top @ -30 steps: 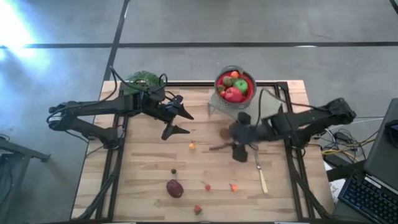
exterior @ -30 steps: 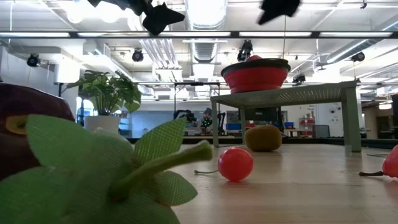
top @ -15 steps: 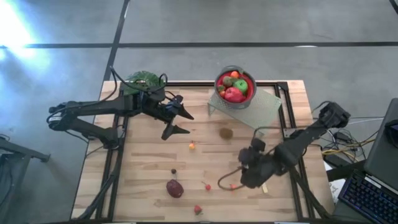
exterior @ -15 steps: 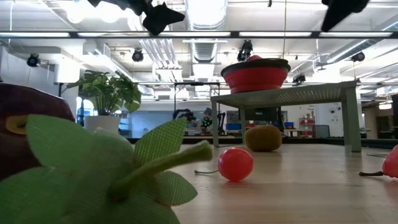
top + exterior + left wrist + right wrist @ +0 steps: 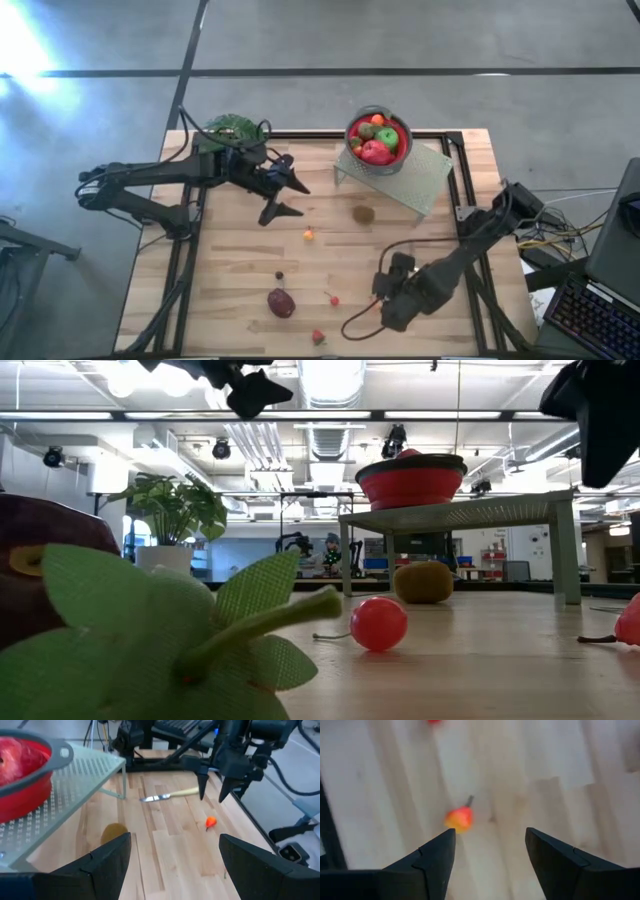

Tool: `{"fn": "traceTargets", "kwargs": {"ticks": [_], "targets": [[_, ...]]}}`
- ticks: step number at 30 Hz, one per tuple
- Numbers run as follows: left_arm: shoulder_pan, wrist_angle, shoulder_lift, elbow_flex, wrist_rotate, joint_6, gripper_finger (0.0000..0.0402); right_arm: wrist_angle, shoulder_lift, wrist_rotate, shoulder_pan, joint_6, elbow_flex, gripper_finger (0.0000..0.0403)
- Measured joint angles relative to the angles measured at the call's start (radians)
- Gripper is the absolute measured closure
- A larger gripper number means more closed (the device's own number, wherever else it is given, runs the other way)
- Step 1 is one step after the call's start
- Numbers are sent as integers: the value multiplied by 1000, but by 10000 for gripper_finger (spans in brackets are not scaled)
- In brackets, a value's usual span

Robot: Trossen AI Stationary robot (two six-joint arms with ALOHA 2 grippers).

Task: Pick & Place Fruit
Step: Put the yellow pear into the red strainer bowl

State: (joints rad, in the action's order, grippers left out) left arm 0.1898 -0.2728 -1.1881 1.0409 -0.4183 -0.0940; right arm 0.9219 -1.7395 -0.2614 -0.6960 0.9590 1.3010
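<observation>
from above, our right gripper (image 5: 385,300) hangs low over the table's five o'clock area, fingers spread apart and holding nothing. through its wrist camera we see a small orange fruit (image 5: 458,818) on the bare wood ahead of the open fingers, not touched. from the left wrist camera that same fruit (image 5: 211,822) lies just below the right arm's two pointed fingertips (image 5: 202,784), which stand clear above it.

our left gripper (image 5: 285,197) waits at about ten o'clock, jaws wide and empty, beside the potted plant (image 5: 228,128).

the red bowl (image 5: 378,139) sits on the perforated stand (image 5: 425,180) at one o'clock, with a red apple and a green apple among the fruit inside. a brown kiwi (image 5: 364,213) lies on the wood just beside the stand. a small orange piece (image 5: 308,235) rests near the centre. toward six o'clock lie a maroon plum (image 5: 281,302), a small red fruit (image 5: 333,299) and a strawberry (image 5: 318,337). the knife (image 5: 167,795) lies beyond the stand in the left wrist view.
</observation>
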Motion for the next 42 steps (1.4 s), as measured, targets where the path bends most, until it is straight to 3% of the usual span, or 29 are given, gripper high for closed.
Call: {"fn": "traceTargets", "kwargs": {"ticks": [14, 32, 42], "targets": [[0, -67, 0, 0, 0, -8, 93, -126, -102, 32, 0, -9, 0, 146], [-1, -77, 0, 0, 0, -7, 93, -186, -257, 109, 0, 3, 0, 199], [-1, -80, 0, 0, 0, -7, 93, -186, -251, 106, 0, -26, -2, 265]]}}
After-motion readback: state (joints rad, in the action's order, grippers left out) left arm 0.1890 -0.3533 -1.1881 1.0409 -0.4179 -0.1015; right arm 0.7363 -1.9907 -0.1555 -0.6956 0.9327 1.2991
